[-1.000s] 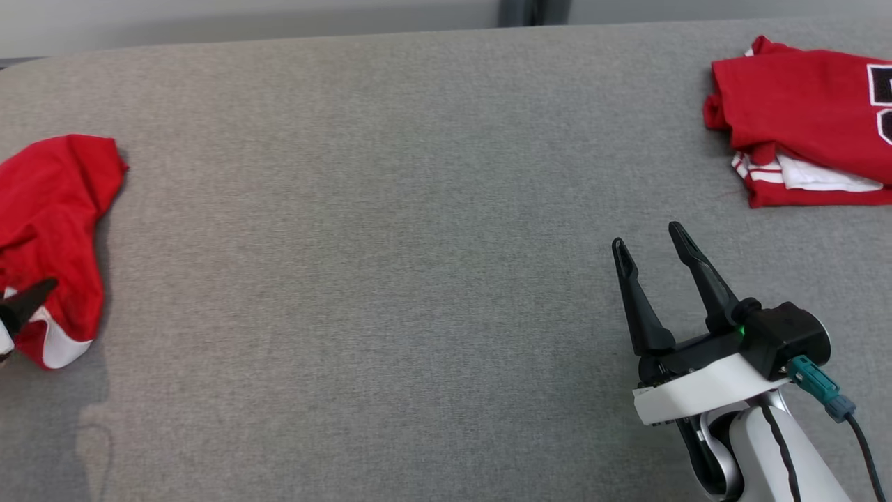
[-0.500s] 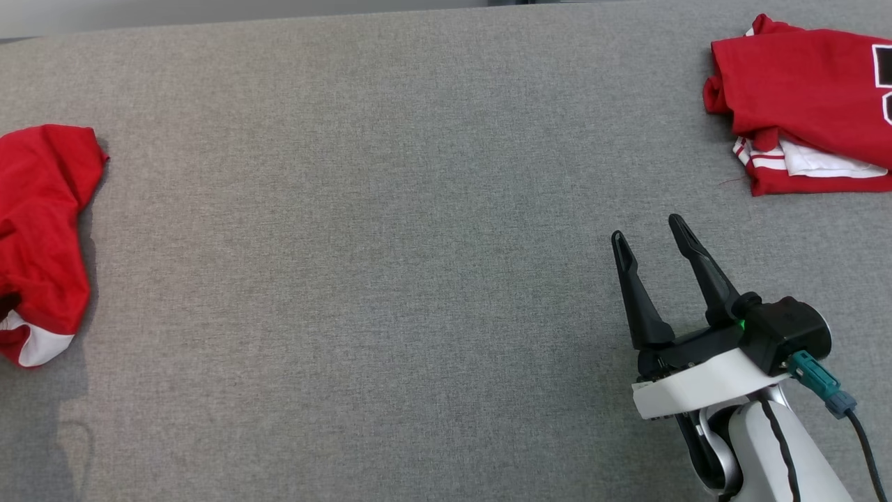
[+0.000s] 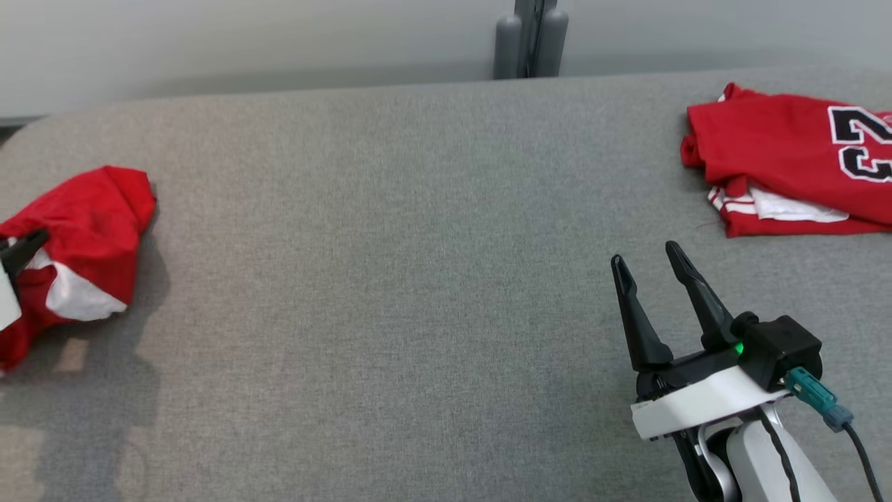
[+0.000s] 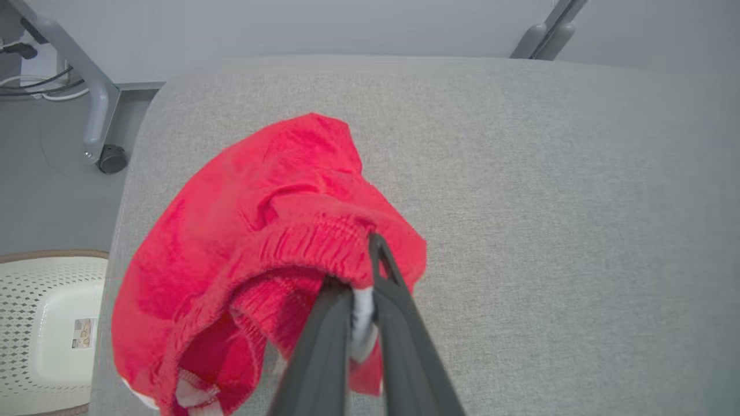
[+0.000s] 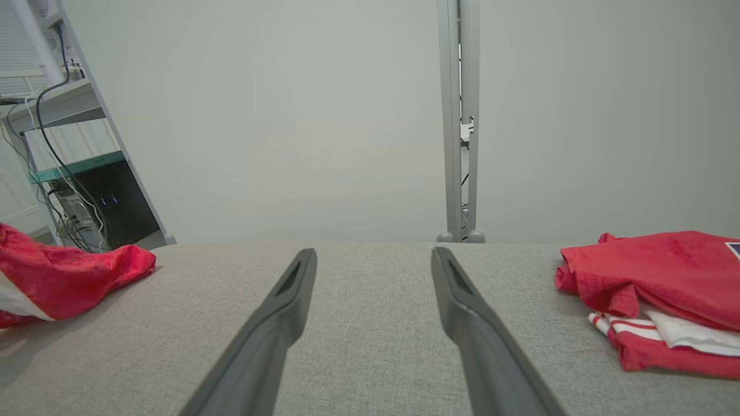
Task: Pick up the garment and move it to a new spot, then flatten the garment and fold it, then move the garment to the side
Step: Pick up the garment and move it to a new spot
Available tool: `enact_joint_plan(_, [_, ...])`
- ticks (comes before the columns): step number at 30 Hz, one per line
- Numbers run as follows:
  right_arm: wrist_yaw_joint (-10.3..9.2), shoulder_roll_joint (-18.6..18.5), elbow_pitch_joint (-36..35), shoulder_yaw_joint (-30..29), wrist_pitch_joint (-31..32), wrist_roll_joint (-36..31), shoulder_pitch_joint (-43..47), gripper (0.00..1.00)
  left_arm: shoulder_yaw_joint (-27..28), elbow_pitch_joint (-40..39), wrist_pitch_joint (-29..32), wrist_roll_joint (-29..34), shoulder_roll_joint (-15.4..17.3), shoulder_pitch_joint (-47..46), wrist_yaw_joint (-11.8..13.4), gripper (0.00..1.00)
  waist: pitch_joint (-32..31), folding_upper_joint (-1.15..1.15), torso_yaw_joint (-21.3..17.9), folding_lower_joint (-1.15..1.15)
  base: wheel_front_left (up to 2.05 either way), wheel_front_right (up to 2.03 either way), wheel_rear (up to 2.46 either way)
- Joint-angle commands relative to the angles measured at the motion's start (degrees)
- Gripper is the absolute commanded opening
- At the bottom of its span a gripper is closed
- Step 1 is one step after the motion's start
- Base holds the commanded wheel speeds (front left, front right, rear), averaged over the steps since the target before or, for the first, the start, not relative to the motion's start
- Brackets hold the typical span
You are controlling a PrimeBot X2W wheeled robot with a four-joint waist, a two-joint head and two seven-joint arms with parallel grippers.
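The garment [image 3: 90, 223] is a crumpled red piece with white panels, lying at the far left of the grey padded table [image 3: 390, 244]. My left gripper [image 3: 23, 251] is shut on its elastic waistband, and part of the cloth is bunched up off the surface. From the left wrist, the two fingers [image 4: 355, 271] pinch the gathered red hem of the garment [image 4: 260, 208] with a white strip between them. My right gripper [image 3: 644, 254] hovers open at the lower right, holding nothing. Its fingers [image 5: 373, 254] point across the table, with the garment [image 5: 63, 271] far off to the left.
A folded red jersey [image 3: 780, 146] with black numbers lies at the table's far right, also seen from the right wrist as the jersey [image 5: 665, 271]. A grey post [image 3: 529, 42] stands behind the far edge. A white perforated basket [image 4: 46, 329] sits on the floor past the table's left end.
My left gripper has shut on the garment and gathered it upward, so the cloth is more bunched. The head camera has shifted. The right arm keeps its pose.
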Motion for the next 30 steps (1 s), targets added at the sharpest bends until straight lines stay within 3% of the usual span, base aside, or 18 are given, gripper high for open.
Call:
enact_joint_plan(1, [0.01, -0.2, 0.1, 0.2, 0.0, 0.6, 0.9, 1.00, -1.0, -2.1, -0.7, -0.1, 0.5, -1.2, -0.1, 0.00, -3.0, 0.00, -0.3, 0.00, 0.00, 0.00, 0.00])
enact_joint_plan(8, [0.01, -0.2, 0.0, -0.3, 0.0, 2.0, 2.5, 1.00, -4.7, -10.7, -2.6, 0.0, -0.6, -5.0, -0.1, 0.00, -6.7, 0.00, -2.2, 0.00, 0.00, 0.00, 0.00])
enact_joint_plan(12, [0.01, -0.2, -0.4, -1.3, 0.0, 2.4, 3.4, 1.00, -6.9, -14.5, -4.0, 1.6, -3.2, -8.5, -0.1, 0.00, -8.0, 0.00, -4.0, 0.00, 0.00, 0.00, 0.00])
enact_joint_plan(17, [0.01, -0.2, -0.9, -2.3, 0.0, 2.6, 3.7, 1.00, -8.8, -17.1, -5.9, 3.5, -7.3, -11.8, -0.1, 0.00, -8.5, 0.00, -6.1, 0.00, 0.00, 0.00, 0.00])
enact_joint_plan(24, [0.01, -0.2, -1.4, -4.6, 0.0, 1.5, 4.7, 1.00, -7.2, -19.2, -11.0, 0.1, -17.1, -14.5, 0.9, 0.00, -8.2, 0.00, -7.8, 0.00, 0.00, 0.00, 0.00])
enact_joint_plan(30, [0.01, -0.2, -1.9, -5.8, 0.0, 0.9, 5.5, 1.00, -5.9, -20.2, -15.9, -3.2, -20.4, -7.4, 2.6, 0.00, -7.7, 0.00, -7.6, 0.00, 0.00, 0.00, 0.00])
